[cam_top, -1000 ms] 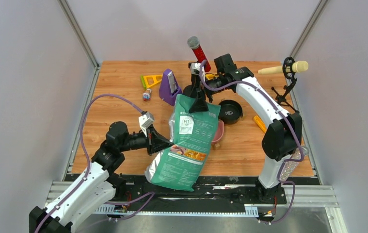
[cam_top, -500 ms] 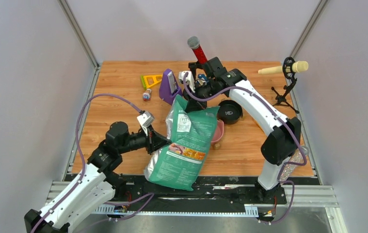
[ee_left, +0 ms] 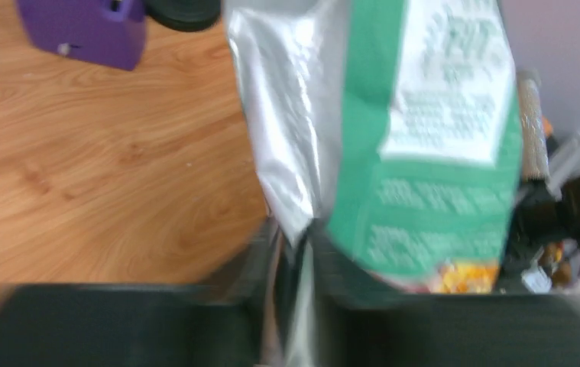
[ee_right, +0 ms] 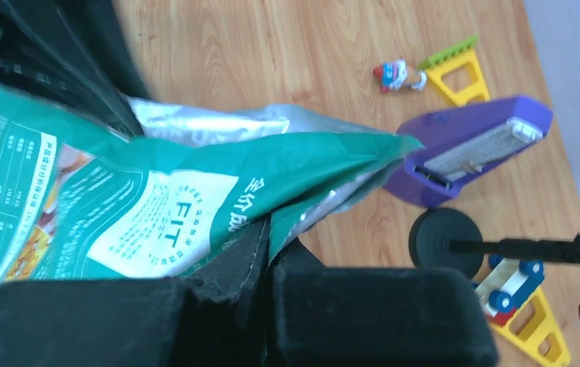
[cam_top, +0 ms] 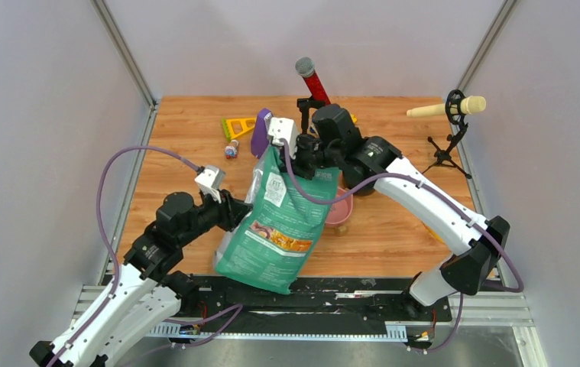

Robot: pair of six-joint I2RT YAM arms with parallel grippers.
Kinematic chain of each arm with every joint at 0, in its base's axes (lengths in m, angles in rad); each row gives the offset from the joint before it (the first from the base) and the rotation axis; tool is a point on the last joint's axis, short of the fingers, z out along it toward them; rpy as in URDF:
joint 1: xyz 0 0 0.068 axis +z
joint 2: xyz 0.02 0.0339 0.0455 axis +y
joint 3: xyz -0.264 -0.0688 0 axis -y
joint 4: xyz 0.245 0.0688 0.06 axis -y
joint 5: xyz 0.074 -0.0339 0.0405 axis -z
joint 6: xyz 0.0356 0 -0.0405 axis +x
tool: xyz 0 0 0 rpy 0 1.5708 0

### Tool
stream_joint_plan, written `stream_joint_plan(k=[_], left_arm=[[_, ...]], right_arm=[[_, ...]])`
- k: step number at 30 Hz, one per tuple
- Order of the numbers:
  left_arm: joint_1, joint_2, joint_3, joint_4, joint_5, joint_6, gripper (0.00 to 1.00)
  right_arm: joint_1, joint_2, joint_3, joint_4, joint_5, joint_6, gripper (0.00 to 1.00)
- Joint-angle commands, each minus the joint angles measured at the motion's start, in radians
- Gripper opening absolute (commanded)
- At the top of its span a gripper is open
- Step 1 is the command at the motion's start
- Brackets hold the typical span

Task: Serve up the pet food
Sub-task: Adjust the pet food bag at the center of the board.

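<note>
Top view: the left arm (cam_top: 141, 260) rises from its base at 7 o'clock and reaches toward 1 o'clock with the elbow bent. The left gripper (cam_top: 234, 215) sits at the 9 o'clock edge of the pet food bag (cam_top: 279, 229), jaws nearly together on its side fold. The right arm (cam_top: 424, 199) bends at an elbow at 4 o'clock and stretches toward 10 o'clock, with the right gripper (cam_top: 296, 158) clamped tight on the bag's top edge.
</note>
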Motion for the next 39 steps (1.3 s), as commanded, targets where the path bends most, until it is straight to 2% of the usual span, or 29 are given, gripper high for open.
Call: stream_joint_plan(k=[1,2,4,8,10,19,28,35,39], left_arm=[[0.007,0.002,0.105,0.197,-0.291,-0.085,0.57],[0.006,0.006,0.114,0.182,-0.344,-0.094,0.79],[0.007,0.006,0.131,0.107,-0.427,-0.119,0.98],[0.007,-0.016,0.166,-0.009,-0.587,-0.162,1.0],[0.008,-0.04,0.178,-0.04,-0.609,-0.171,1.0],[0.006,-0.133,0.175,-0.08,-0.564,-0.188,1.0],[0.007,-0.133,0.164,-0.093,-0.473,-0.178,1.0],[0.007,-0.127,0.107,-0.04,-0.362,-0.183,1.0],[0.007,-0.118,0.108,-0.043,-0.327,-0.159,1.0]], right_arm=[[0.104,-0.062,0.111,0.346,0.045,-0.047,0.0],[0.107,-0.054,0.126,0.345,0.055,-0.043,0.0],[0.107,-0.042,0.155,0.338,0.064,-0.03,0.0],[0.111,-0.021,0.236,0.303,0.125,0.056,0.0],[0.111,-0.008,0.286,0.287,0.186,0.099,0.0],[0.119,0.043,0.454,0.281,0.445,0.143,0.0],[0.126,0.068,0.497,0.283,0.605,0.126,0.0],[0.126,0.053,0.444,0.282,0.624,0.154,0.0],[0.127,0.079,0.478,0.284,0.659,0.196,0.0]])
